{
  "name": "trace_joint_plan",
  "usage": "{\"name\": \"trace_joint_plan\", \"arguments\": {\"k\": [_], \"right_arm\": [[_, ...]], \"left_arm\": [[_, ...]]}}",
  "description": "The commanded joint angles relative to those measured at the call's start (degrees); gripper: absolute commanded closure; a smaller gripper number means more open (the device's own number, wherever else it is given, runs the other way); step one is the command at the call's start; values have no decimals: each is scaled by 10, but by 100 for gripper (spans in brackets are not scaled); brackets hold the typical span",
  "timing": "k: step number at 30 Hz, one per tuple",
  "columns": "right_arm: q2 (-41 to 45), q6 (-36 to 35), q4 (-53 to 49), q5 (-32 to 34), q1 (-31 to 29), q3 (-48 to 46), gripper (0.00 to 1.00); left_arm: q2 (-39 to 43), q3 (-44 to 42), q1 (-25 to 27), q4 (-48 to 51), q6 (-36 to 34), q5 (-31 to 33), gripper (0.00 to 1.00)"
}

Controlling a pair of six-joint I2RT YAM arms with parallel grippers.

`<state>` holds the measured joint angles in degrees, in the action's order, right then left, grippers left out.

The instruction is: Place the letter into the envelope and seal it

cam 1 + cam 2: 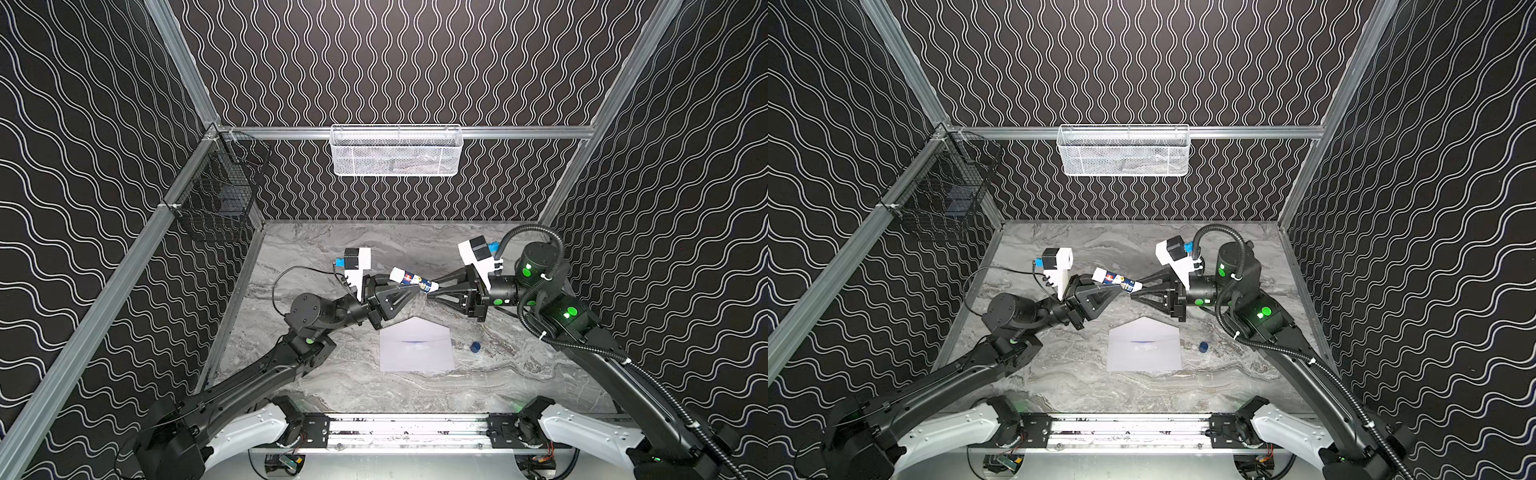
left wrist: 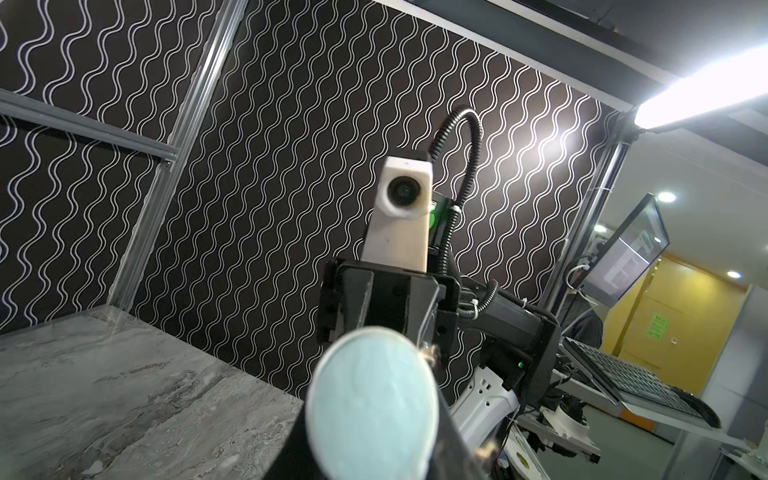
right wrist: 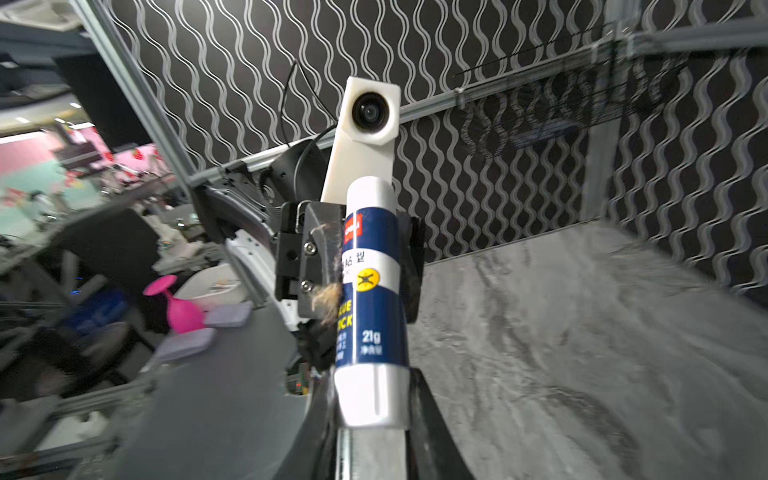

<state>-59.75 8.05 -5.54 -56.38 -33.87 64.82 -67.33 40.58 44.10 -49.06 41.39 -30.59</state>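
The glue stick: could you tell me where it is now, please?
In both top views the glue stick is held off the table, mid-scene, between the left hand and the right hand, just beyond the envelope.

Black walls point(image 1: 374, 62) with wavy white lines enclose a grey marble tabletop point(image 1: 332, 386), framed by metal rails point(image 1: 291, 132). A white mesh basket point(image 1: 397, 151) hangs on the far wall and a black wire basket point(image 1: 216, 195) on the left. Outside the enclosure are a bright strip light point(image 2: 698, 95), a monitor point(image 2: 623, 257) and a keyboard point(image 2: 631, 378).
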Motion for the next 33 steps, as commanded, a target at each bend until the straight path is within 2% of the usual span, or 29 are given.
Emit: {"name": "trace_joint_plan", "arguments": {"k": [1,3,7,9,11,13,16,18,20,22,26,29,31,33], "right_arm": [[4,78,52,-127,-1,-4,72],[7,105,66,-132,5,-18,68],[0,128,62,-153,18,-17,53],[0,77,-11,-140,30,6,44],[3,-20,-133,-81,37,45,36],[17,-116,-212,32,36,67,30],[74,-209,-161,204,32,8,32],[123,-283,-84,283,21,-54,31],[154,-320,-24,336,2,-100,27],[163,-339,2,354,-23,-118,25],[139,-362,11,430,-111,-122,19],[116,-357,17,443,-138,-115,19],[102,-354,14,438,-139,-109,25],[88,-351,3,439,-140,-99,37]], "left_arm": [[0,1,-2,98,-35,14,100],[2,2,-2,103,-39,13,100],[1,3,-2,108,-45,9,100],[1,1,-2,110,-48,8,100],[3,1,-3,117,-50,8,100],[5,3,-2,124,-53,9,100],[6,7,-3,137,-56,5,100],[5,11,-3,148,-59,0,100],[4,16,-3,162,-63,-5,100],[5,19,-3,172,-66,-7,100],[8,24,-3,189,-70,-10,100],[5,30,-2,204,-74,-16,100],[9,31,-2,214,-78,-16,100],[10,33,-2,220,-81,-17,100]]}}
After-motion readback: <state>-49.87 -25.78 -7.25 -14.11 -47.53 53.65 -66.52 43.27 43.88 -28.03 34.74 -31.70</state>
